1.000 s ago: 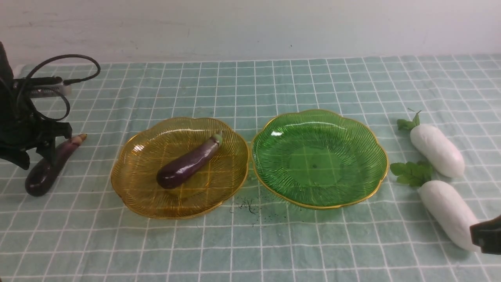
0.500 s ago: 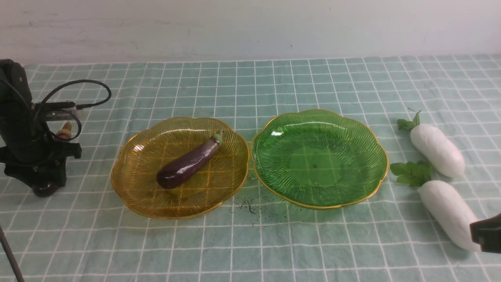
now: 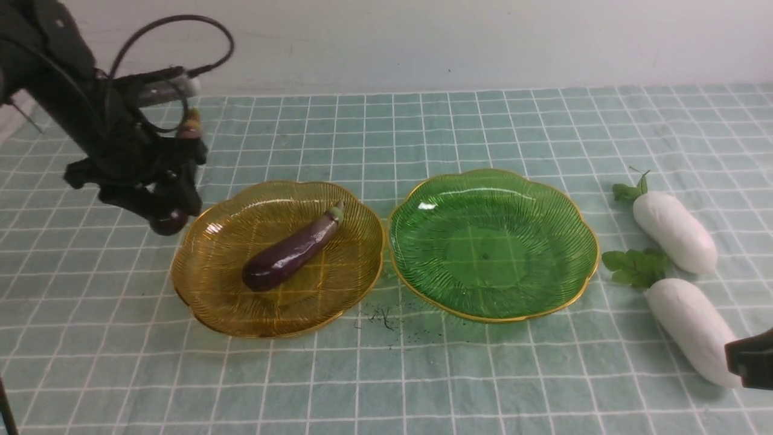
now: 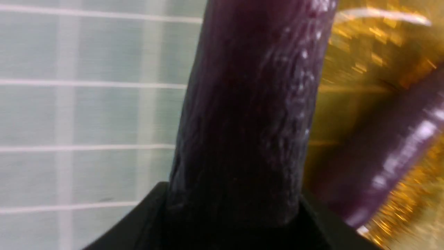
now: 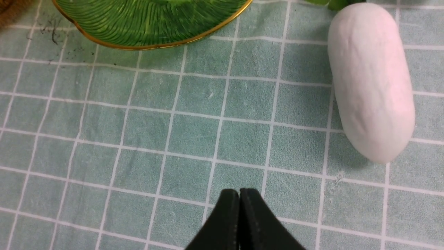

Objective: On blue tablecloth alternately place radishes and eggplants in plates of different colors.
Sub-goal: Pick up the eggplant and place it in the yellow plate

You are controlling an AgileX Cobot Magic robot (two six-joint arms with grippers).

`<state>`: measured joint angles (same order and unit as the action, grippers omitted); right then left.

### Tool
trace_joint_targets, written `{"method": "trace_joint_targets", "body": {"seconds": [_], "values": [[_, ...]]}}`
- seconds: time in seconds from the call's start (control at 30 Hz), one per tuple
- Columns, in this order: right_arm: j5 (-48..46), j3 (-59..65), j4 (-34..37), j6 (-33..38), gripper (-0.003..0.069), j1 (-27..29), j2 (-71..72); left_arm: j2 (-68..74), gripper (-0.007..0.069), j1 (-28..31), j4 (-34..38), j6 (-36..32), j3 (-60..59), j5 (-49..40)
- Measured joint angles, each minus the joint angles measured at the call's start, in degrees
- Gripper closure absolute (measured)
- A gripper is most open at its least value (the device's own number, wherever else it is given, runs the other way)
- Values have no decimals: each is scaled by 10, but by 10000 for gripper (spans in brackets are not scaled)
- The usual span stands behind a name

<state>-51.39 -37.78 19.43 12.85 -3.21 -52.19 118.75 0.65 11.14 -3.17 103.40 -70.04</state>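
One eggplant [image 3: 169, 221] is no longer lying on the blue tablecloth [image 3: 423, 133] to the left of the amber plate [image 3: 211, 284], where it was seen a second ago. It is now lifted clear of the cloth and held nearly level, stem cap toward the back, just off that plate's far-left rim. It is grasped about its middle by the left hand [image 3: 158, 199], and only its rounded end and its cap are left showing in the front view. In the left wrist view its dark skin fills the frame, with the amber glass blurred close beside it. The pick-up is therefore judged complete and the carry toward the amber plate under way. A second eggplant [image 3: 290, 254] is already laid slantwise in the middle of the amber plate, so room beside it is needed for the release. The green plate [image 3: 483, 199], just to the right of the amber plate, is unfilled. Both radishes [image 3: 675, 231] are left as before on the cloth well to the right of the amber plate, beyond the green one. The right hand [image 3: 749, 365] is clenched on nothing, its fingers pressed together, at the nearer radish's end. The radish half of the task is thus judged not yet begun.
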Motion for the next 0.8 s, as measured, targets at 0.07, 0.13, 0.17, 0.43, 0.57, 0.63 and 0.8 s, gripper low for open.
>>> {"method": "trace_joint_targets", "body": {"seconds": [0.07,0.13,0.17,0.43,0.57,0.63,0.8], "values": [[0,0,0,1,673,0,0,9,261,-33,-12,-4,0,-1],[0,0,0,1,673,0,0,17,261,-59,-32,-5,0,-1],[-1,0,0,1,673,0,0,23,261,-74,-44,-5,0,-1],[-4,0,0,-1,673,0,0,45,234,-132,-138,50,5,-3],[5,0,0,-5,667,0,0,42,169,-134,-144,57,8,-2],[10,0,0,-5,660,0,0,40,151,-134,-145,57,8,-2],[29,0,-2,-5,585,0,0,21,125,-134,-145,60,8,-2]]}}
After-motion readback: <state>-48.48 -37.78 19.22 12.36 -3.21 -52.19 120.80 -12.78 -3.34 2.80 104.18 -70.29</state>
